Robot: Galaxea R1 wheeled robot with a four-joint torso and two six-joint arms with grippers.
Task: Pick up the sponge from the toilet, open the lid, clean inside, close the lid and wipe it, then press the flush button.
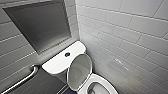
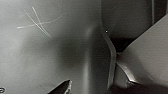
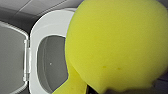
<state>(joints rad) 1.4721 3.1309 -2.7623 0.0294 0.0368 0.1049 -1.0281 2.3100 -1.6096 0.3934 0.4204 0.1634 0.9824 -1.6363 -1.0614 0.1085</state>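
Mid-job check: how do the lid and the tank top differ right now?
The lid is oval and stands raised; the tank top is a rounded rectangle lying flat. The tank top carries a round dark flush button; the lid's face is plain. Both are glossy white.

Head high, right wrist close, both over toilet (image 1: 63, 62)

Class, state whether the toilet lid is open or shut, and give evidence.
Open. The lid stands raised upright before the tank, leaving the bowl exposed.
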